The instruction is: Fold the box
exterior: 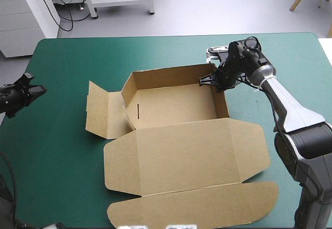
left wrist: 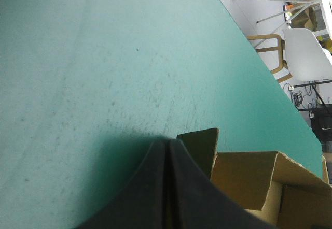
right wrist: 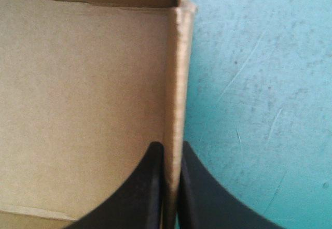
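Observation:
The brown box (exterior: 176, 104) stands mid-table as an open tray with its back and right walls raised. Its big lid (exterior: 189, 154) lies flat toward the front edge, and a side flap (exterior: 101, 110) sticks out to the left with its outer part bent up. My right gripper (exterior: 213, 79) is at the tray's far right corner. In the right wrist view its black fingers (right wrist: 155, 187) pinch the top of the right wall (right wrist: 176, 84), one inside the tray and one outside. My left gripper (exterior: 32, 88) hovers near the table's left edge, well away from the box, with its fingers (left wrist: 167, 187) shut in one arch on nothing.
Teal-green cover (exterior: 72, 63) lies bare around the box on the left, back and right. A front lid flap (exterior: 197, 203) reaches close to the table's front edge. In the left wrist view the box's flaps (left wrist: 249, 177) show ahead of the gripper.

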`<state>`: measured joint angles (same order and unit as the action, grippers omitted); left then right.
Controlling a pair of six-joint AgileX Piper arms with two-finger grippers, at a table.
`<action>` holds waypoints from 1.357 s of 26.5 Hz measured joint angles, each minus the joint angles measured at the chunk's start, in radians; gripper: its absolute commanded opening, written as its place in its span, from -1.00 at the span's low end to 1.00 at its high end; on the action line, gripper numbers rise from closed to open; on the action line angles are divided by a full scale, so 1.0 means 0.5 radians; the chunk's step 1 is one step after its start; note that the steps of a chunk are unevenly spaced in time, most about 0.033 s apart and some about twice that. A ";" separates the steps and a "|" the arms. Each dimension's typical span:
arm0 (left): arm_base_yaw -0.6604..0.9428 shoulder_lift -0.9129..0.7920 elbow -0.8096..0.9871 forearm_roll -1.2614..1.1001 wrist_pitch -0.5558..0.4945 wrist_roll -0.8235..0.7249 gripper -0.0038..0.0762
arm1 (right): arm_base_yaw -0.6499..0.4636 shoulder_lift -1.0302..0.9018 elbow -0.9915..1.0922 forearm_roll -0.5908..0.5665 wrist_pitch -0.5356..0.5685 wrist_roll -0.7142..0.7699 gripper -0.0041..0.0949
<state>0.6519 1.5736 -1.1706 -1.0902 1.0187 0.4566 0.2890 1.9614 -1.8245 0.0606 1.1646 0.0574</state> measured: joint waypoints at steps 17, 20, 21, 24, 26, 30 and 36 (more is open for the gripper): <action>0.000 0.000 0.000 0.000 0.000 -0.018 -0.93 | 0.000 -0.339 -0.501 -0.052 0.140 -0.016 0.83; 0.000 0.000 0.000 0.000 0.002 -0.027 -0.93 | 0.000 -0.494 -0.486 -0.054 0.147 0.014 0.83; 0.000 0.000 0.000 0.000 0.008 -0.040 -0.93 | 0.000 -0.547 -0.468 -0.063 0.154 0.029 0.83; 0.000 0.000 0.000 0.000 0.019 -0.059 -0.93 | 0.000 -0.677 -0.392 -0.076 0.160 0.062 0.83; 0.000 0.000 0.000 0.000 0.021 -0.067 -0.93 | 0.000 -0.732 -0.325 -0.086 0.161 0.087 0.83; 0.000 0.000 0.000 0.000 0.023 -0.071 -0.93 | 0.000 -0.767 -0.179 -0.100 0.161 0.137 0.83; 0.000 0.000 0.001 0.000 0.023 -0.073 -0.93 | 0.000 -0.620 -0.046 -0.100 0.162 0.148 0.83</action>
<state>0.6519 1.5736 -1.1699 -1.0902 1.0300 0.4203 0.2890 1.6516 -1.8476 0.0104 1.2454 0.1316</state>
